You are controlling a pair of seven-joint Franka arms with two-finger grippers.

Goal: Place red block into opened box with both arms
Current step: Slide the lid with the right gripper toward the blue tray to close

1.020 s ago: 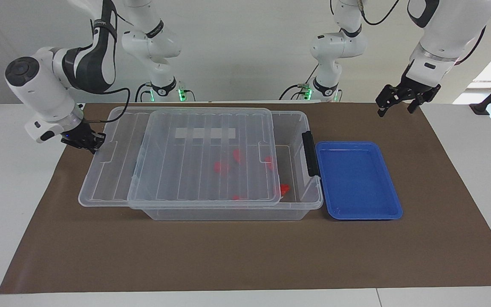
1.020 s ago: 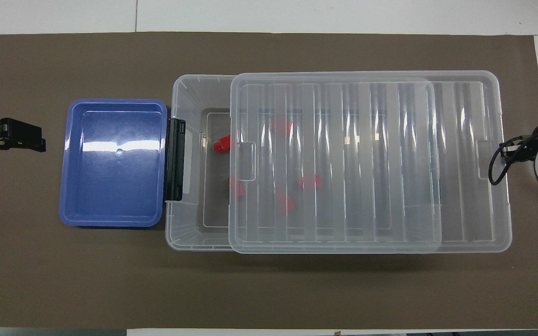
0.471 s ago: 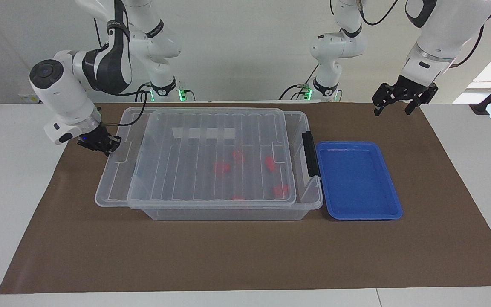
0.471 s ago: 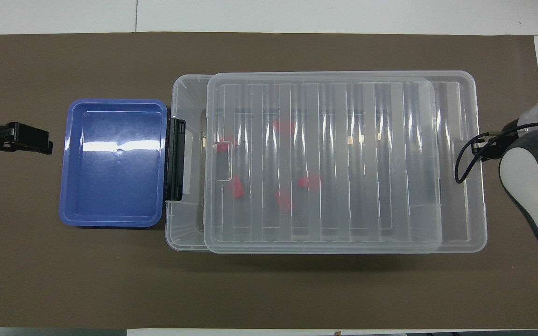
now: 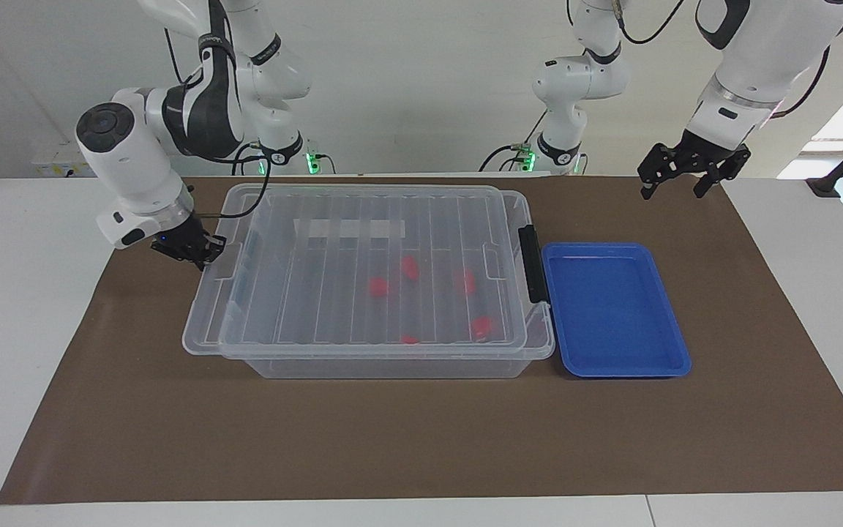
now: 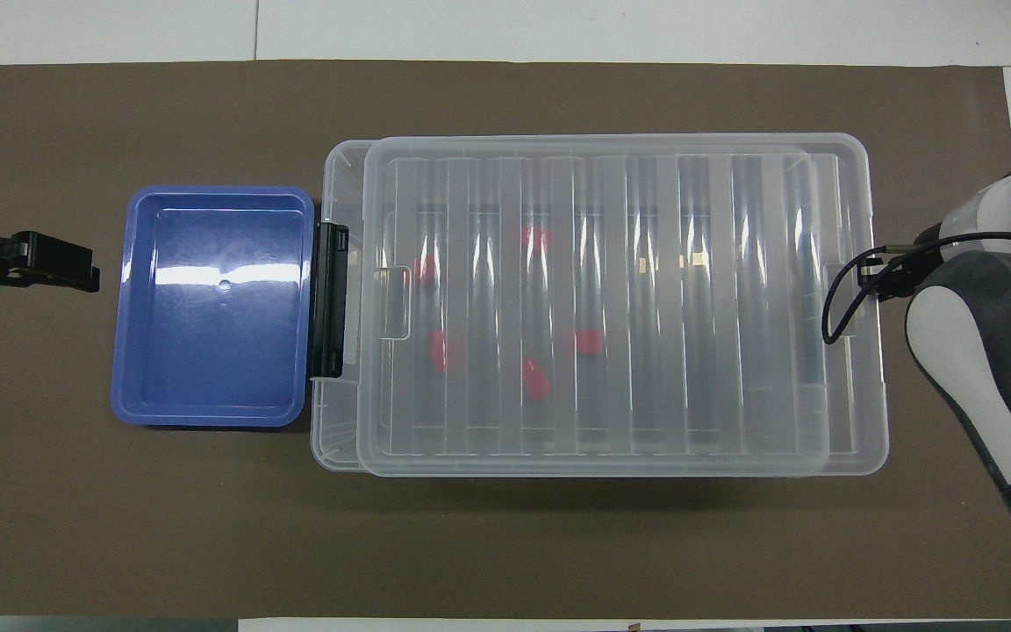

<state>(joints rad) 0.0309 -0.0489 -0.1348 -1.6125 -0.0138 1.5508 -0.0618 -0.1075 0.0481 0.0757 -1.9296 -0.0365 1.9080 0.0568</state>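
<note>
A clear box [image 5: 392, 362] sits mid-desk [image 5: 392, 439] on a brown mat, its ribbed lid [image 5: 363, 293] almost fully over it, overhanging slightly toward the right arm's end. Several red blocks [image 5: 379, 287] lie inside the box, under the lid. A blue tray [image 5: 612, 311] lies beside the latch [image 5: 531, 263].

The right claw [image 5: 198, 251] is closed on the lid's end edge. To finish the step well, it should push level and straight toward the latch, so the lid seats without riding up.

The right arm bends low, wrist angled down toward the lid. The left claw [image 5: 674, 178] hangs open above the mat near the tray, waiting.
</note>
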